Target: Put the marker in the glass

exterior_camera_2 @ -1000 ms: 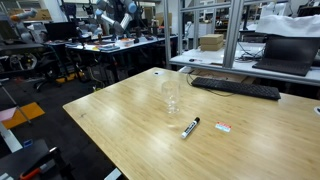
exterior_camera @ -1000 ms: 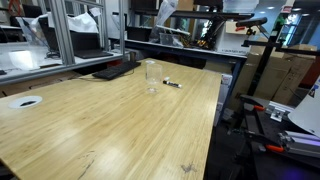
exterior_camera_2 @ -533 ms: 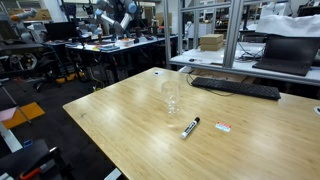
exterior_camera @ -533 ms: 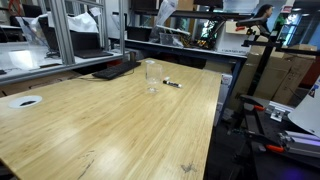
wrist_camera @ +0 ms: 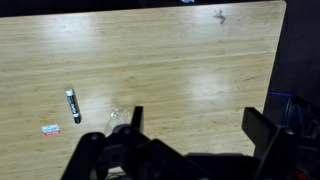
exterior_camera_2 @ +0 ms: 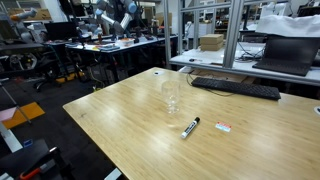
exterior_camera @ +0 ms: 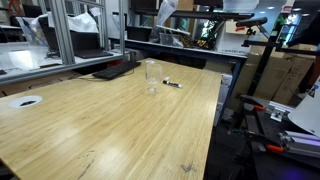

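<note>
The marker, a slim black stick with a white end, lies flat on the wooden table in both exterior views [exterior_camera: 172, 84] [exterior_camera_2: 190, 127] and at the left of the wrist view [wrist_camera: 72, 105]. The clear glass stands upright close to it [exterior_camera: 151, 75] [exterior_camera_2: 173, 96]; in the wrist view only a faint glint of it shows [wrist_camera: 119, 116]. My gripper [wrist_camera: 198, 125] is open and empty, high above the table, looking down. It does not show in the first exterior view.
A small white tag with red print [exterior_camera_2: 224, 127] [wrist_camera: 50, 129] lies near the marker. A black keyboard [exterior_camera_2: 236, 88] lies at the table's far edge. A white disc [exterior_camera: 24, 101] sits near a table corner. Desks and equipment surround the table.
</note>
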### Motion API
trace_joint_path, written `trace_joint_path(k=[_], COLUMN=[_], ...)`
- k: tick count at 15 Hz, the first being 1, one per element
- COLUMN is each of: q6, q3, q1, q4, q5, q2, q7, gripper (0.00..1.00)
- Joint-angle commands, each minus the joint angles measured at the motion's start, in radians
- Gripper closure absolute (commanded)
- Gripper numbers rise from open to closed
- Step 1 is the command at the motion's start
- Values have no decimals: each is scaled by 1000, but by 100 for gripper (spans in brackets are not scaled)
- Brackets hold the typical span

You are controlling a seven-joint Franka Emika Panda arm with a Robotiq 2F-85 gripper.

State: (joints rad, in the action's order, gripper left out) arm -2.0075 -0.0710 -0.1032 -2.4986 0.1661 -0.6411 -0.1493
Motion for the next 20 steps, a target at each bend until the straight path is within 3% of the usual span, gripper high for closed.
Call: trace_joint_path(k=[1,4,7,10,11,15,20], q6=[-49,-67,-11,25,-47,-7,-65], q3=[-18,-8,18,56,43,49,107], q1=[35,42,42,41,43,44,69], q4=[54,89,133,164,115,142,144], q5=[-20,-110,-188,-125,-160,-140,-122], q2=[143,259,344,375,361,366,437], q7=[-22,55,166,205,184,187,279], gripper=[0,0,0,0,0,0,0])
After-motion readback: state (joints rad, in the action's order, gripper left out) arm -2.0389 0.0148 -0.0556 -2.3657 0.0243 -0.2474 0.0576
